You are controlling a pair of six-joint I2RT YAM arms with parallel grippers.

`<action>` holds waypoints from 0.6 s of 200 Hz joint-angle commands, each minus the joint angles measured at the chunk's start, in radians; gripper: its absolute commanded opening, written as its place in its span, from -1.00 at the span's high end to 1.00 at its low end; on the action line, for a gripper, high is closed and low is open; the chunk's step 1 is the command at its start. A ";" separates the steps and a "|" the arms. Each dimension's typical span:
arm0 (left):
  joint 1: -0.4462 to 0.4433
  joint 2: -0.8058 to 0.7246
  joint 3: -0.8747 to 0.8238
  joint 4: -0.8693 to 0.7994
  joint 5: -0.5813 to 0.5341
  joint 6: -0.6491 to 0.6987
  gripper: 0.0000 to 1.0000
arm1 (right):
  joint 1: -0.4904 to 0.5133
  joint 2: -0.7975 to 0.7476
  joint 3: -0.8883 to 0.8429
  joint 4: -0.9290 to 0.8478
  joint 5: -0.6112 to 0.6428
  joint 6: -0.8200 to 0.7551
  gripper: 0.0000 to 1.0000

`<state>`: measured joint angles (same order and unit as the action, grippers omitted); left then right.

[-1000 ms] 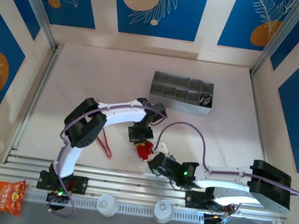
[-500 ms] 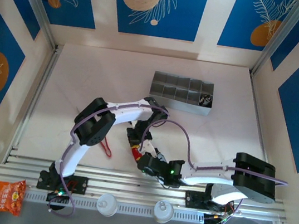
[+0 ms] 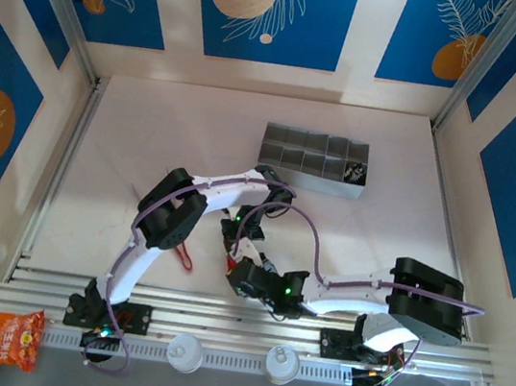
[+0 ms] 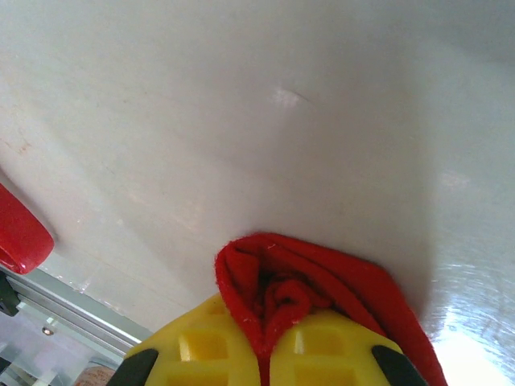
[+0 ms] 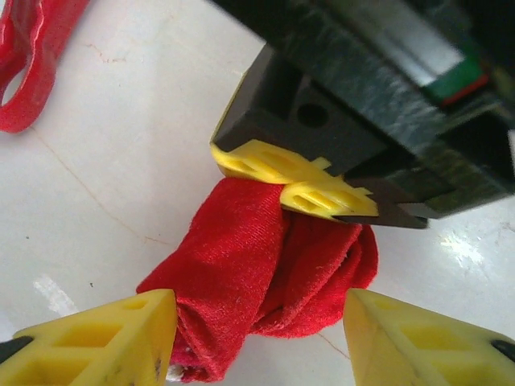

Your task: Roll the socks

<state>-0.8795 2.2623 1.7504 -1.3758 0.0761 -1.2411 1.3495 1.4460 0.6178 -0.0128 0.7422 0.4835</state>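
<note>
- The red sock is lying in a loose, half-folded bundle on the surface, close to the near edge and abt mid-width. The tongs are lying nearby on its left, not touching it.
- Handling (my guess): v. light, soft, limp terry-like fabric. Nothing fragile, but it's likely springing open or unrolling once let go. The cloth is grippy enough, though the smooth surface is letting the whole bundle slide if pushed.
- Where to grab (my guess): across the thick middle of the bundle, w/ both layers in the bite. A pinch on one thin edge is only lifting a flap.
- The left tool is closed on the sock's top fold. In the left wrist view, red cloth is squeezing up between its yellow pads.
- The right tool is open, w/ its fingers straddling the bundle. One is sitting right at the cloth's edge and the other is standing clear of it, so it's gripping nothing.
- Left arm: rising from its base near the left of the near edge, elbow bending high, forearm running right, wrist folding down so the tool is pointing at the surface.
- Right arm: lying low, stretching left along the near edge, w/ its tool meeting the sock from the near side, under the left tool.
</note>
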 commanded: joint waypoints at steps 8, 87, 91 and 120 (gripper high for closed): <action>0.016 0.095 -0.038 0.150 -0.068 -0.098 1.00 | -0.021 -0.076 0.055 -0.105 -0.023 0.084 -0.18; 0.030 0.109 -0.018 0.172 -0.061 -0.095 1.00 | -0.064 0.165 0.207 -0.258 -0.095 0.199 -0.18; 0.030 0.108 -0.018 0.173 -0.060 -0.094 1.00 | -0.069 0.174 0.213 -0.260 -0.095 0.195 -0.17; 0.029 0.099 -0.023 0.181 -0.056 -0.087 1.00 | -0.104 0.210 0.226 -0.251 -0.107 0.168 -0.03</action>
<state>-0.8547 2.2734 1.7611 -1.3796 0.1062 -1.2442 1.2858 1.6199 0.8204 -0.2234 0.6571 0.6426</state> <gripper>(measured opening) 0.059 0.555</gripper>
